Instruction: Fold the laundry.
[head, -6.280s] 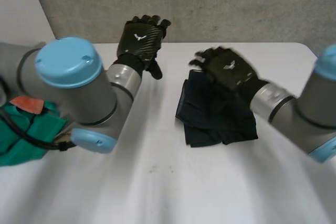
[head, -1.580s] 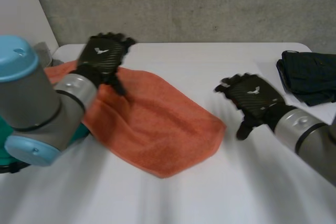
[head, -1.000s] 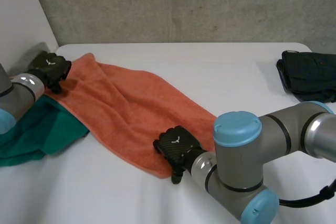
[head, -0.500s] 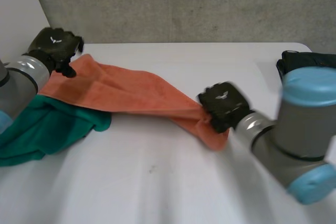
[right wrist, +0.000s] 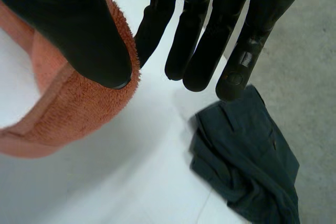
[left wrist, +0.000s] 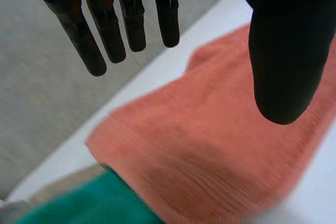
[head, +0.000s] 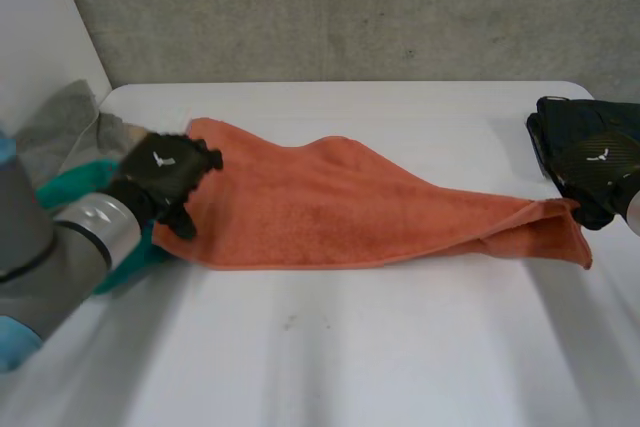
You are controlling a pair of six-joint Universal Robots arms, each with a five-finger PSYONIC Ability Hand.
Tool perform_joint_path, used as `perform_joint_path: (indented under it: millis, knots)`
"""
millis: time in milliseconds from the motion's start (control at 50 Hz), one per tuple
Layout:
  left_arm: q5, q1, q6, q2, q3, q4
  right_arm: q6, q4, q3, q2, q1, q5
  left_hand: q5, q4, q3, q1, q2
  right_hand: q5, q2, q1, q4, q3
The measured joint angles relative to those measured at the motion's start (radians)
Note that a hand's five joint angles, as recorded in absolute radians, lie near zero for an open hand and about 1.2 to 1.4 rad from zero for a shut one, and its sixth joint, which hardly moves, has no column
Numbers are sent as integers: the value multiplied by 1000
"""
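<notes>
The orange towel [head: 340,207] lies stretched out across the middle of the white tabletop [head: 350,347]. Its long axis runs from the robot's left side to its right and slants a little toward the near edge at the right. The left end is broad and spread flat. The towel narrows steadily toward the right and finishes in a folded, doubled tip that points at the right side of the tabletop. Its near edge is almost straight, while its far edge rises in soft humps.

The left hand [head: 160,169] is over the broad left end. In the left wrist view its fingers [left wrist: 131,19] are straight, with the thumb set well apart from them. It hovers above the cloth with nothing between fingers and thumb.

The right hand [head: 597,169] is at the narrow tip. In the right wrist view its fingers [right wrist: 194,35] are extended and the thumb is nearly closed against them. The towel's hemmed end curls just beside and beneath the thumb and is pinched.

A dark folded garment [head: 570,122] lies beyond the right hand, near the far right corner. A green cloth [head: 70,187] lies at the left, partly beneath the towel's left end and the left arm. A grey cloth [head: 62,127] is behind it.
</notes>
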Motion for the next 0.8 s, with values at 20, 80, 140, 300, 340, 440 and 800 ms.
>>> perform_joint_path:
  millis: [20, 80, 140, 300, 340, 440, 800]
  knots:
    - [-4, -4, 1, -17, -4, 7, 0, -5, -1, 5, -6, 1, 1, 1, 1, 0, 0, 0, 0, 0, 0, 0]
    - [-18, -15, 4, -67, -10, 27, 1, -25, -4, 19, -20, 2, 2, 1, 2, 0, 2, 0, 0, 0, 0, 0]
    - [-30, -23, 6, -121, -7, 47, 3, -62, -10, 38, -33, 5, 2, 1, 2, 0, 2, 0, 0, 0, 0, 0]
    - [-42, -41, 14, -198, 10, 71, 4, -130, -19, 76, -54, 12, 2, 1, 2, 0, 2, 8, 0, 27, 0, 0]
    - [-54, -52, 28, -222, 18, 93, 5, -141, -19, 86, -58, 12, 2, 1, 2, 0, 2, 8, 0, 27, 0, 0]
    - [-91, -63, 78, -244, 26, 134, 5, -145, -15, 93, -60, 6, 1, 1, 2, 0, 2, 8, 0, 27, 0, 0]
    - [-147, -53, 338, -288, 24, 165, 34, -148, 17, 92, -52, 1, 499, 510, 509, 555, 525, -820, -827, -681, -840, -842]
